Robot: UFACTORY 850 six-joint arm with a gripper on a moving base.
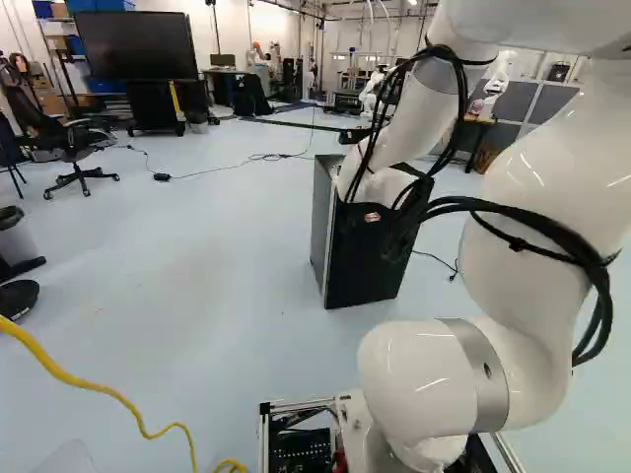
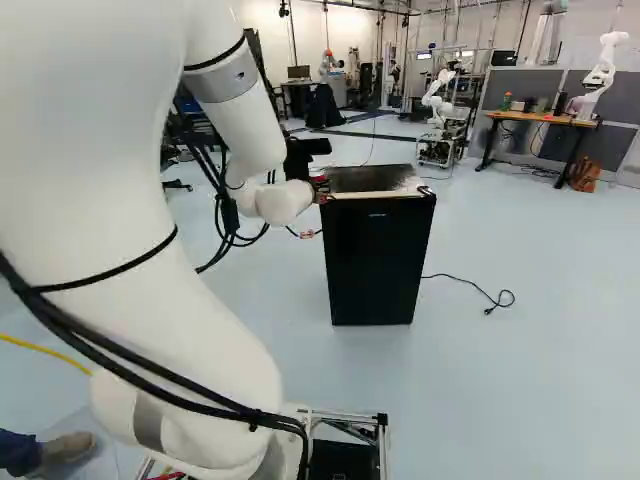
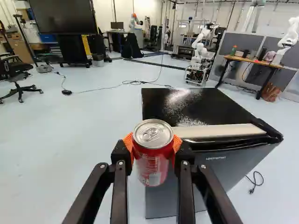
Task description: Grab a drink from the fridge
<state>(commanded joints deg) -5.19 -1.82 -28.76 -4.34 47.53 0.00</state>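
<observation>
Can [image 3: 153, 158]: red, upright, lid up, found outside the fridge [image 3: 205, 102]. Your jaws are closed on its two sides, orange pads [image 3: 128, 143] against it. In your wrist view it overlaps the fridge's near edge; whether they touch, you cannot tell.

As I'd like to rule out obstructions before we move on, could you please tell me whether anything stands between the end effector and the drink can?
Nothing visible does: the end effector already grips the red can, its orange pads against both sides. The fridge stands beyond the can, not between them.
</observation>
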